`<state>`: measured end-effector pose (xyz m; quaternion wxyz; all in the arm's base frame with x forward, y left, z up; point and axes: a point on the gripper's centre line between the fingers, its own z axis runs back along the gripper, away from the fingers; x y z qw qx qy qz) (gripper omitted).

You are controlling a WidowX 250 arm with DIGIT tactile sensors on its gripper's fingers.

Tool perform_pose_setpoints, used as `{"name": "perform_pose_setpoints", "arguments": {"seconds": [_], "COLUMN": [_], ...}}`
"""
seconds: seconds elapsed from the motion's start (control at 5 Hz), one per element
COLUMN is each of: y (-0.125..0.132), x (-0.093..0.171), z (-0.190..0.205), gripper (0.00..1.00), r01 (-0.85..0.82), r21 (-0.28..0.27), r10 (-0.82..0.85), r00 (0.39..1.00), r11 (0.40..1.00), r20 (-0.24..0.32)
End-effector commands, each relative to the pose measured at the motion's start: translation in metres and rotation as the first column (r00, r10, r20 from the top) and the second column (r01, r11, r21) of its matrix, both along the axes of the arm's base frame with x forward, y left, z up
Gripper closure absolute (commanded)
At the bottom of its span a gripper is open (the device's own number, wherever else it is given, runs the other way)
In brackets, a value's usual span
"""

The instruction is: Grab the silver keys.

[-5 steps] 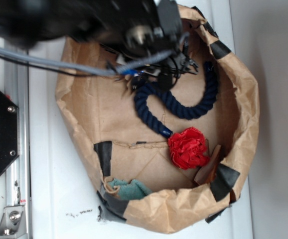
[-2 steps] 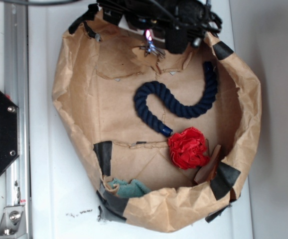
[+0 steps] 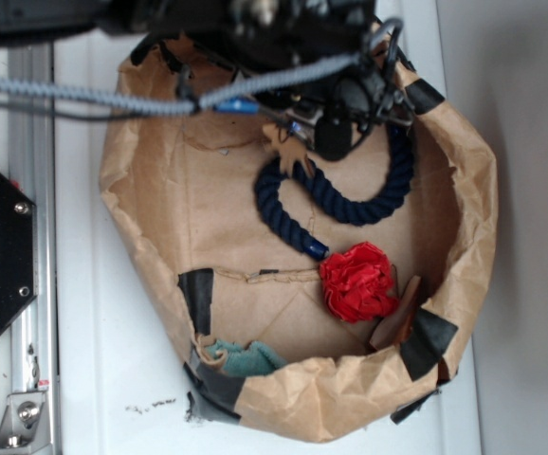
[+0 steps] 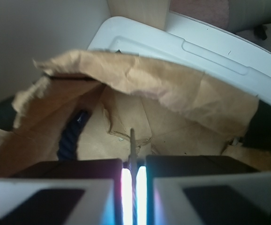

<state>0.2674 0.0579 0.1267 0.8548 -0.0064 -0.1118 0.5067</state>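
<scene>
Pinching the silver keys, fingers clenched nearly together.

I am watching the gripper (image 4: 133, 176) clamping a thin metal sliver, which I am reading as the silver keys (image 4: 132, 143), edge-on between the fingers (image 4: 79, 176) and running straight ahead of them. Further out, to the fingers' left, the navy rope (image 4: 70, 136) is lying. Beyond it the paper bag (image 4: 173, 89) wall is rising.

silver keys (image 4: 132, 145): only a thin edge-on sliver shows | gripper (image 4: 132, 185): fingers cut off by bottom edge
</scene>
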Motion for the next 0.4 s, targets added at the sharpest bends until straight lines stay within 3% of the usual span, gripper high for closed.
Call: {"name": "perform_pose_setpoints", "arguments": {"seconds": [0.0,0.2], "y": [0.0071,0.0071], "x": [-0.0077,-0.0104], "z": [0.0108,0.0095], "gripper": [1.00,1.00], "r01": [0.066,0.059], "r21": [0.030,0.047], "r10": [-0.068,-0.063], "r00": [0.994,0.994], "r11": [0.997,0.997], "r20": [0.082,0.089]}}
